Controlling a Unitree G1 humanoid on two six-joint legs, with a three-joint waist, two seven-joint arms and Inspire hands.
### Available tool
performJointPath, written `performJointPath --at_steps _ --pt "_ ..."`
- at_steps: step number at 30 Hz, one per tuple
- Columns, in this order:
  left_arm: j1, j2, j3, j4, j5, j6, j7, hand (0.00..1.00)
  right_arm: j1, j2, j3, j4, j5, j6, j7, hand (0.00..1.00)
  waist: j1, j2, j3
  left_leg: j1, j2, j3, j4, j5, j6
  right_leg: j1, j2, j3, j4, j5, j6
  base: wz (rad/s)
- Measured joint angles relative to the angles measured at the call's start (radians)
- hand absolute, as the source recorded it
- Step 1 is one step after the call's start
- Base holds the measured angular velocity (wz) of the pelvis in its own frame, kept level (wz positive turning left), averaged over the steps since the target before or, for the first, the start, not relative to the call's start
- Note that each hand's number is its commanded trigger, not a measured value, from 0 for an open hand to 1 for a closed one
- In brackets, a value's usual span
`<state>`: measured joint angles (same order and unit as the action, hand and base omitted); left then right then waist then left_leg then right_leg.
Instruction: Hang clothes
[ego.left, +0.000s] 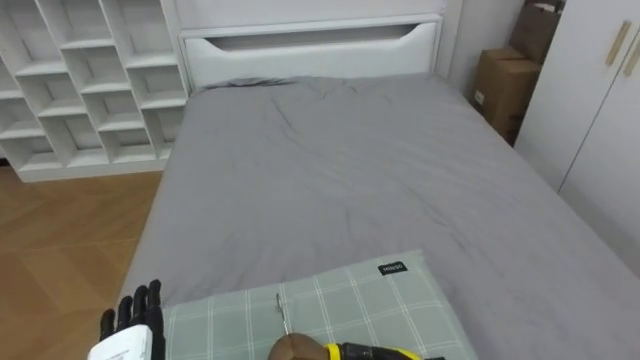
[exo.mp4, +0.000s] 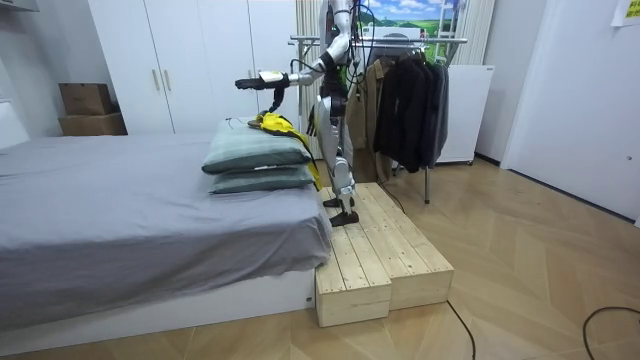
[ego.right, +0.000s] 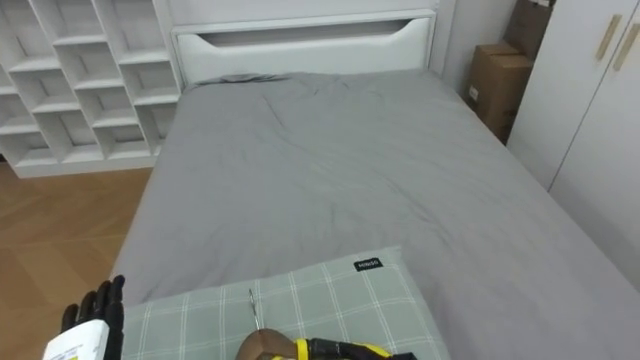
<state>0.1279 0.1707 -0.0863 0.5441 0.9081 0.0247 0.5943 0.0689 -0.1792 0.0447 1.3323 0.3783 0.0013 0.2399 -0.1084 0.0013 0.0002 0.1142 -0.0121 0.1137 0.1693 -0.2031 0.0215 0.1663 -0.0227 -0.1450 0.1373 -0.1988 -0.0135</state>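
A wooden hanger (ego.left: 294, 348) with a thin metal hook (ego.left: 283, 315) lies on a green checked pillow (ego.left: 350, 300) at the foot of the bed. A yellow garment (ego.left: 372, 352) lies on the hanger at the bottom edge; in the room view the yellow garment (exo.mp4: 275, 124) tops two stacked pillows. My left hand (ego.left: 135, 315) is open at the lower left, fingers straight, beside the pillow's left edge and holding nothing. In the room view my left hand (exo.mp4: 247, 83) reaches out over the bed. My right hand (exo.mp4: 278, 100) hangs just above the garment. I stand on a wooden platform (exo.mp4: 385, 255) at the bed's foot.
The grey bed (ego.left: 340, 180) stretches ahead to a white headboard (ego.left: 310, 50). White shelves (ego.left: 80, 80) stand at the left, cardboard boxes (ego.left: 505, 85) and a white wardrobe (ego.left: 600, 110) at the right. Behind me a clothes rack (exo.mp4: 400, 40) holds several dark garments (exo.mp4: 410, 100).
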Motion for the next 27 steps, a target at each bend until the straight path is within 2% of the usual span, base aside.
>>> performJointPath --at_steps 3,6,10,18,23,27 --pt "-0.009 0.000 -0.008 0.038 -0.003 -0.002 0.001 0.00 0.000 0.000 0.001 -0.003 0.000 -0.001 0.000 0.00 -0.003 -0.002 0.0014 -0.001 0.001 0.002 -0.001 0.000 0.000 -0.002 0.001 0.004 0.000 0.000 0.000 -0.02" --pt "-0.026 -0.001 -0.030 0.144 -0.004 -0.003 0.000 0.00 -0.001 -0.001 0.010 -0.004 0.003 -0.002 0.002 0.00 -0.007 -0.003 0.0019 -0.001 0.003 0.008 -0.002 0.000 0.000 -0.005 0.003 0.008 0.001 0.002 -0.001 -0.05" --pt "-0.026 -0.007 -0.040 0.192 -0.006 -0.004 -0.013 0.00 -0.001 0.000 0.012 -0.008 0.007 -0.004 -0.002 0.00 -0.007 -0.003 0.0012 -0.001 0.005 0.009 -0.002 0.000 0.000 -0.006 0.004 0.008 0.001 0.003 -0.002 0.00" --pt "-0.028 -0.011 -0.040 0.224 -0.013 -0.003 -0.017 0.00 -0.005 0.001 0.017 -0.017 0.009 -0.006 -0.024 0.00 -0.024 -0.002 0.0002 -0.001 0.008 0.023 -0.004 0.000 0.000 -0.013 0.007 0.020 0.002 0.008 -0.002 -0.05" --pt "-0.059 -0.042 -0.041 0.228 -0.012 -0.006 -0.016 0.00 -0.007 0.001 0.021 -0.014 0.010 -0.012 -0.030 0.00 -0.027 -0.003 0.0000 -0.004 0.009 0.026 -0.006 0.000 0.000 -0.023 0.007 0.022 0.011 0.010 -0.002 -0.01" --pt "-0.062 -0.046 -0.056 0.228 -0.012 -0.005 -0.017 0.00 -0.008 0.002 0.022 -0.014 0.010 -0.012 -0.034 0.00 -0.028 -0.006 0.0004 -0.004 0.011 0.035 -0.005 0.000 0.000 -0.027 0.008 0.032 0.014 0.010 -0.002 -0.07"
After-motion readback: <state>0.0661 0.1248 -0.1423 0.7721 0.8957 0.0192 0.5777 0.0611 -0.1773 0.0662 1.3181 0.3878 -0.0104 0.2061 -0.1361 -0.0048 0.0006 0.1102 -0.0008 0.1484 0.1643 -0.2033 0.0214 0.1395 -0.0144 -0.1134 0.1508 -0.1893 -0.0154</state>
